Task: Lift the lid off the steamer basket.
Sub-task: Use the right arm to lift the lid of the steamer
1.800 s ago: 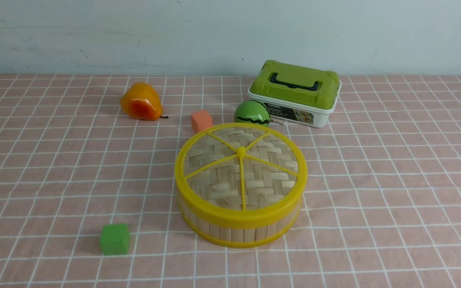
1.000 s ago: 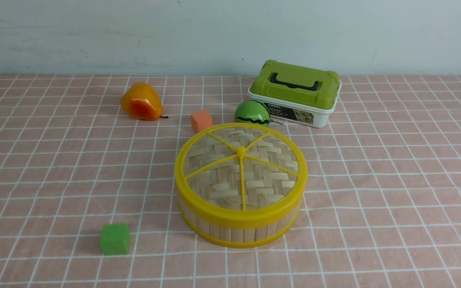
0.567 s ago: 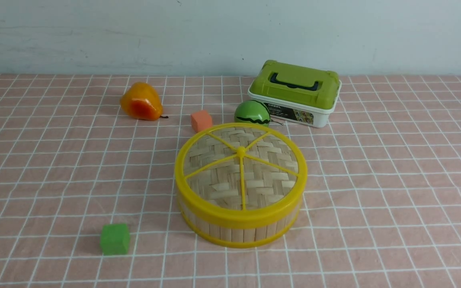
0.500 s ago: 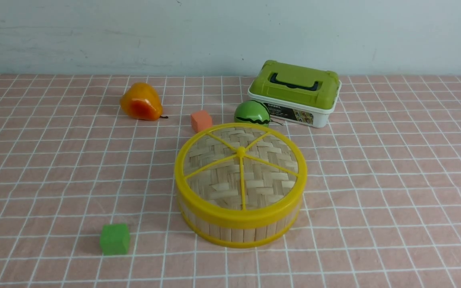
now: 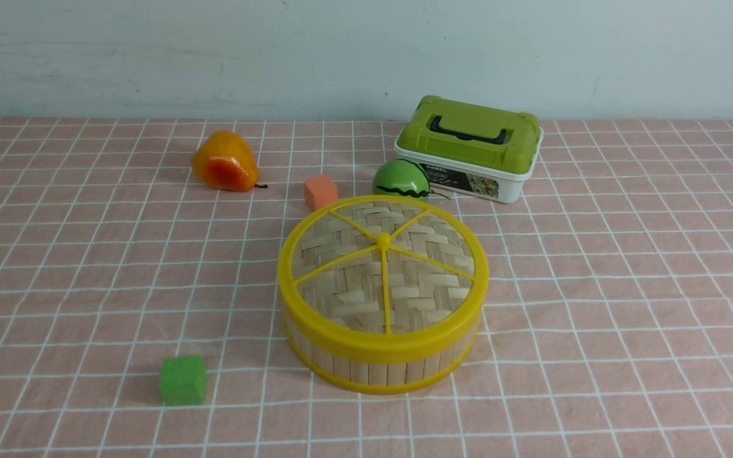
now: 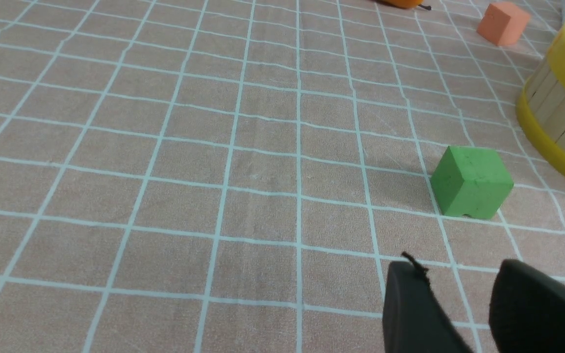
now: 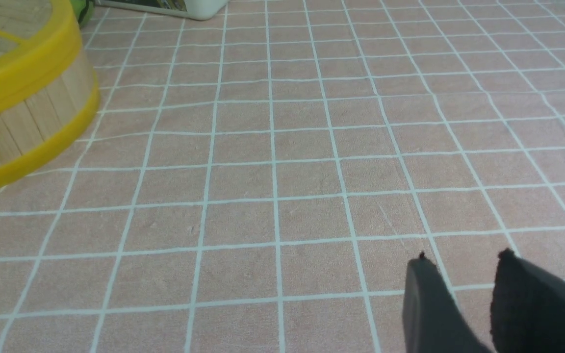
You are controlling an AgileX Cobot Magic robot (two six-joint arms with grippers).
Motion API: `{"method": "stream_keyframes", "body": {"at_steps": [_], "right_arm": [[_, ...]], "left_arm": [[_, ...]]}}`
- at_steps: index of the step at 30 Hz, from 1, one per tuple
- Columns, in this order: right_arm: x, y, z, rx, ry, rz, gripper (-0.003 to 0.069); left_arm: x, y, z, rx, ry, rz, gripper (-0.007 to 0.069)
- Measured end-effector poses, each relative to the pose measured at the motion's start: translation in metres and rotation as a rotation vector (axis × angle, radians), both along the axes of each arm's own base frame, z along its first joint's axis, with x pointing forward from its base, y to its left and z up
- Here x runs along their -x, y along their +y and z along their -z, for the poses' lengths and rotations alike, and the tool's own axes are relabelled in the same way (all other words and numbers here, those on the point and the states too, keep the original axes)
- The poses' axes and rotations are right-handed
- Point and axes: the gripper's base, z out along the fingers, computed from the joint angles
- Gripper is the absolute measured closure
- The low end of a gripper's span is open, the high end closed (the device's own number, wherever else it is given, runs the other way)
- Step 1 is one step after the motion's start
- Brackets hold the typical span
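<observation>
The lid [image 5: 382, 267], a woven bamboo disc with a yellow rim and spokes, sits flat on the steamer basket [image 5: 373, 370] in the middle of the checked cloth. Neither arm shows in the front view. In the left wrist view my left gripper [image 6: 459, 267] hovers open over bare cloth, with the basket wall [image 6: 557, 110] well off to one side. My right gripper [image 7: 463, 259] has a gap between its fingers and holds nothing. It is over the cloth, apart from the basket [image 7: 22, 127] and the lid's rim [image 7: 17, 68].
A green cube [image 5: 182, 380] lies front left of the basket, close ahead of the left gripper [image 6: 471, 181]. Behind the basket are an orange cube [image 5: 320, 192], a toy watermelon [image 5: 400, 180], an orange pear [image 5: 223, 162] and a white box with a green lid [image 5: 468, 149].
</observation>
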Motion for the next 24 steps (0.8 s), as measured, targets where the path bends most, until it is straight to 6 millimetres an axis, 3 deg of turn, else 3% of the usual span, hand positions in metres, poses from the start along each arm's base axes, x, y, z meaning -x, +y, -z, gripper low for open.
{"method": "stream_keyframes", "body": {"at_steps": [18,21,23,24], "right_arm": [[0.000,0.002,-0.001,-0.061,-0.009,-0.004,0.0456],[-0.001,0.008,-0.002,-0.319,-0.026,0.001,0.0451],[-0.001,0.016,-0.005,-0.680,-0.017,0.015,0.0447],[-0.001,0.016,-0.005,-0.688,-0.017,0.017,0.0447]], "left_arm": [[0.000,0.000,0.000,0.000,0.000,0.000,0.0385],[0.000,0.000,0.000,0.000,0.000,0.000,0.0385],[0.000,0.000,0.000,0.000,0.000,0.000,0.0385],[0.000,0.000,0.000,0.000,0.000,0.000,0.0385]]}}
